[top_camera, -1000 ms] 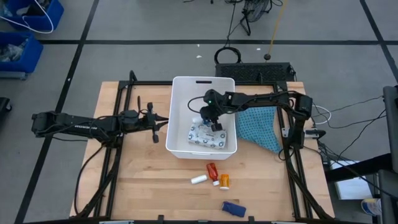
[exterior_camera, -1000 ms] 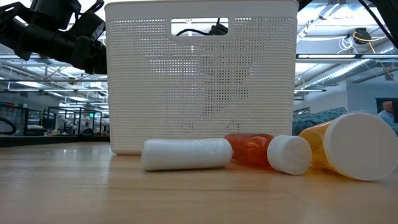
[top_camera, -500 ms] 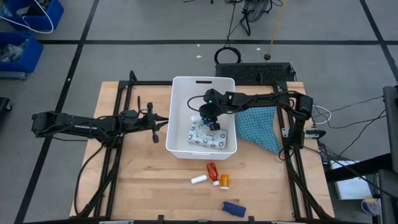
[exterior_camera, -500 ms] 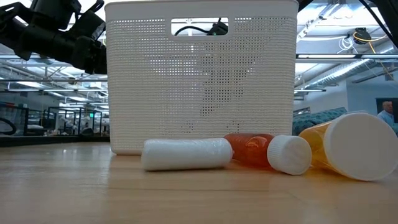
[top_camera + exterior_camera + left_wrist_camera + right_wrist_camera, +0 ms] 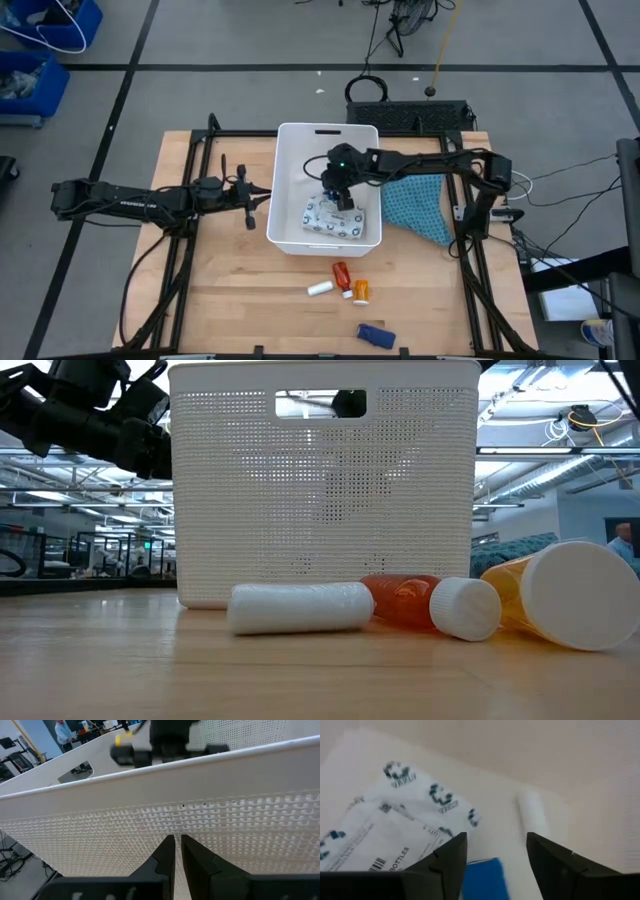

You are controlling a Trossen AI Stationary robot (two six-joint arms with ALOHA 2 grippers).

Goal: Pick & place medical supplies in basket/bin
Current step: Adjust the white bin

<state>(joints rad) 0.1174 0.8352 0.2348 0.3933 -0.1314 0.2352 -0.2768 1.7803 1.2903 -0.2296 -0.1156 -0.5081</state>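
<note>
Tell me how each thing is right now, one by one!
Large white plastic bin: upright, holding a packet.
Flat white patterned packet: lying inside the bin.
Small blue cube: in the bin, between open jaws.
White tube: lying on the table.
Red bottle: lying down.
Orange bottle: lying down.
Right gripper: jaws open, over the packet.
Left gripper: jaws shut, outside the bin.

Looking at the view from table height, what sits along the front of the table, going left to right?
White tube → red bottle with its white cap → orange bottle, all lying in front of the white basket.
</note>
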